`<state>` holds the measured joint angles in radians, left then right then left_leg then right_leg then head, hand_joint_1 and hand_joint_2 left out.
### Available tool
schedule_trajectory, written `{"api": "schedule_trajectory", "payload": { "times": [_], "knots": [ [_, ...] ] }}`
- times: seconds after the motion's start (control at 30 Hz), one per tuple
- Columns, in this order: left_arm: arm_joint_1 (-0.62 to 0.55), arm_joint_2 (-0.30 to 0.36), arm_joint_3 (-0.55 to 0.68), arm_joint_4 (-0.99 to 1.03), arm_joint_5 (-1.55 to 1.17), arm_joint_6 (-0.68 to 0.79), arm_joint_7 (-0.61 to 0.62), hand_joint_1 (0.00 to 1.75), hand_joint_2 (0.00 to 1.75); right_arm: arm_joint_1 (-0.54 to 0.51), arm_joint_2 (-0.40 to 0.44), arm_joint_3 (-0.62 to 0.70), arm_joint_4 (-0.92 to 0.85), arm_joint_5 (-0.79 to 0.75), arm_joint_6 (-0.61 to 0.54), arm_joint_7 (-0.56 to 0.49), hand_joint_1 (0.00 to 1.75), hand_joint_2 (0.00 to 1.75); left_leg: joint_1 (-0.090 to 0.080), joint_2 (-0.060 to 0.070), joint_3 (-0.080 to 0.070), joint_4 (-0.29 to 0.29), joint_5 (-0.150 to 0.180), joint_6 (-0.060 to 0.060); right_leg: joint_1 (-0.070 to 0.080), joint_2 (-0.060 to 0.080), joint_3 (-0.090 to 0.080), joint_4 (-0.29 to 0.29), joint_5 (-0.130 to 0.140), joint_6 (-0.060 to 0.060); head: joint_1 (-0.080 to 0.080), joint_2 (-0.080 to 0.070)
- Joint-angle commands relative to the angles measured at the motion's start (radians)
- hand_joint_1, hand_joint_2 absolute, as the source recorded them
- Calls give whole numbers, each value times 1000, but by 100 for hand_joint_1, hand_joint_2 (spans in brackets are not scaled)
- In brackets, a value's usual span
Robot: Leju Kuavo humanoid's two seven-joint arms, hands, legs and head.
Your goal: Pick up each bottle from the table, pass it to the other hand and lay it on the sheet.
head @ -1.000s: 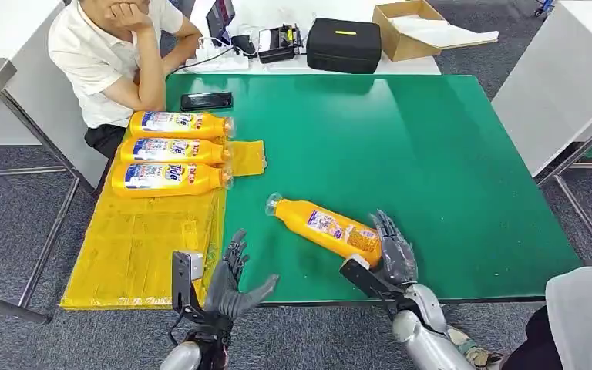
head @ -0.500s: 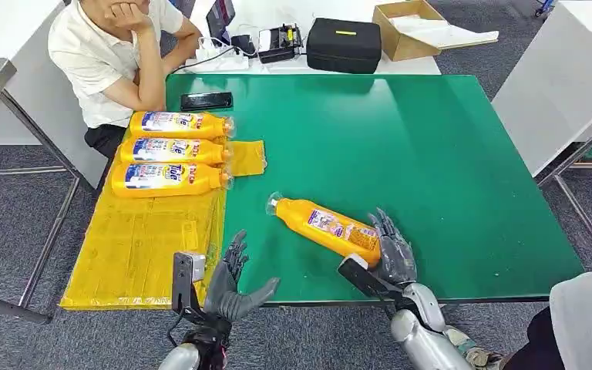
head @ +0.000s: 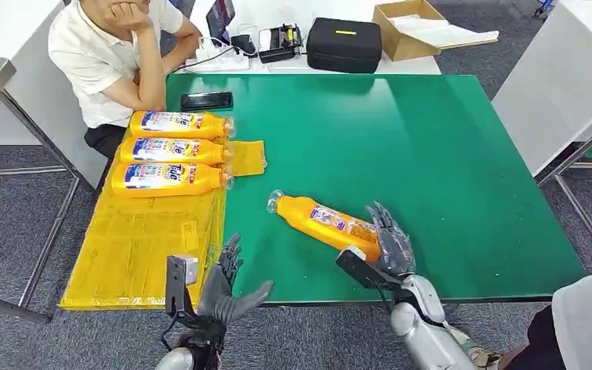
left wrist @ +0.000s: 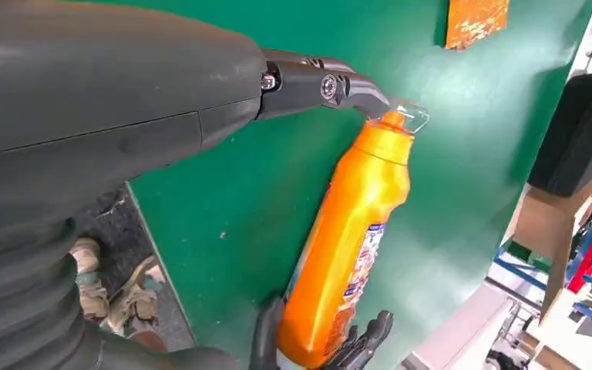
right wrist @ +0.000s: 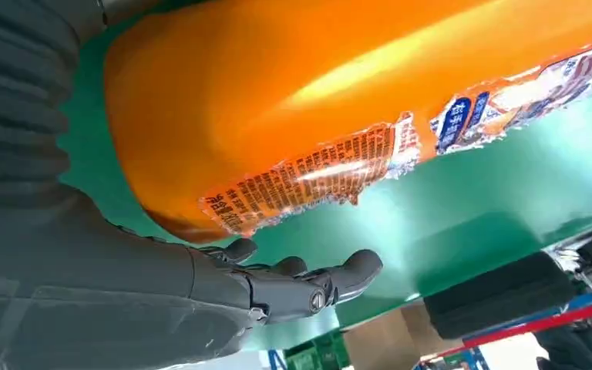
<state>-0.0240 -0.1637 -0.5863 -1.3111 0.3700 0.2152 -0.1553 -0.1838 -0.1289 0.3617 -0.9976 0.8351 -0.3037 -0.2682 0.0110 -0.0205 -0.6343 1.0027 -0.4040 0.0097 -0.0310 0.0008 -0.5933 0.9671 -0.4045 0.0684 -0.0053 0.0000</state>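
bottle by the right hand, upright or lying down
Lying down: the bottle rests on its side on the green table, cap toward the sheet.

Green counter [head: 432, 154]. Yellow sheet [head: 135, 243]. Orange bottle [head: 320, 221] with clear cap and a white, blue and red label; same colours on three bottles on the sheet [head: 171, 150]. Dark grey right hand [head: 389, 245] and left hand [head: 223, 285] on silver arms. Black case [head: 344, 45]; brown cardboard box [head: 408, 27]. Grey floor [head: 15, 223].
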Motion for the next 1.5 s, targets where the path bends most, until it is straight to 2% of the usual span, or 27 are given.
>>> {"api": "schedule_trajectory", "payload": {
  "times": [0.03, 0.17, 0.23, 0.37, 0.7, 0.73, 0.77, 0.83, 1.03, 1.2, 1.23, 1.3, 1.5],
  "knots": [
    [-10, 24, 14, 9, 10, -12, 16, 0, 175, -60, -4, 51, 21, -7, 27, 36, 0, 175, 0, 4, 4, 0, -2, 0, 1, 3, 3, 0, -1, -3, 0, 0],
    [-1, 30, 18, 0, -2, -9, 37, 0, 175, -53, -9, 71, -4, -5, 54, 77, 0, 175, 0, 2, 3, 0, -1, 0, 1, 1, 2, 0, -1, -2, 0, 0],
    [-1, 30, 19, 4, -4, -10, 38, 0, 175, -56, -7, 74, -6, -11, 61, 84, 0, 175, 1, 5, 7, 1, -4, 0, 2, 3, 6, 0, -3, -5, 0, 0],
    [-4, 27, 20, 11, -5, -12, 40, 0, 175, -71, 2, 66, 20, -26, 69, 101, 0, 175, 0, 3, 3, 0, -2, 0, 1, 2, 2, 0, -1, -3, 0, 0],
    [-8, 33, 16, 16, -20, -14, 60, 0, 175, -92, 30, 64, 91, -38, 81, 119, 0, 175, 0, 3, 4, -1, -2, 0, 1, 2, 3, -1, -1, -3, 0, 0],
    [-8, 33, 16, 16, -20, -14, 60, 0, 175, -92, 30, 64, 91, -38, 81, 119, 0, 175, 1, 6, 9, 1, -5, 0, 2, 3, 8, 0, -3, -6, 0, 0],
    [-8, 33, 16, 16, -20, -14, 60, 0, 175, -92, 30, 64, 91, -38, 81, 119, 0, 175, 0, 3, 4, -1, -1, 0, 1, 2, 3, -1, -1, -3, 0, 0],
    [-8, 35, 17, 16, -21, -14, 61, 0, 175, -92, 34, 66, 92, -35, 79, 121, 0, 175, 1, 4, 6, 0, -3, 0, 1, 3, 5, -1, -1, -4, 0, 0],
    [2, 39, 27, 4, -43, -13, 88, 0, 175, -124, 47, 94, 115, -1, 93, 197, 0, 175, 0, 5, 4, 0, -2, 0, 1, 3, 3, -1, 0, -3, 0, 0],
    [8, 38, 32, 2, -47, -15, 89, 0, 175, -121, 21, 119, 50, 16, 96, 209, 0, 175, 0, 3, 2, 0, -1, 0, 1, 1, 1, 0, 0, -2, 0, 0],
    [8, 36, 34, 2, -47, -16, 89, 0, 175, -119, 11, 125, 31, 18, 108, 215, 0, 175, 1, 6, 7, 1, -4, 0, 2, 3, 6, 0, -3, -6, 0, 0],
    [11, 35, 34, 1, -47, -17, 89, 0, 175, -130, -17, 133, 15, 9, 136, 224, 0, 175, 0, 2, 2, 0, -1, 0, 0, 1, 1, 0, -1, -3, 0, 0],
    [17, 35, 35, -2, -43, -14, 86, 0, 175, -129, -86, 150, -44, -28, 209, 238, 0, 175, 0, 2, 2, 0, -1, 0, 0, 0, 2, 0, -1, -3, 0, 0]
  ]
}}
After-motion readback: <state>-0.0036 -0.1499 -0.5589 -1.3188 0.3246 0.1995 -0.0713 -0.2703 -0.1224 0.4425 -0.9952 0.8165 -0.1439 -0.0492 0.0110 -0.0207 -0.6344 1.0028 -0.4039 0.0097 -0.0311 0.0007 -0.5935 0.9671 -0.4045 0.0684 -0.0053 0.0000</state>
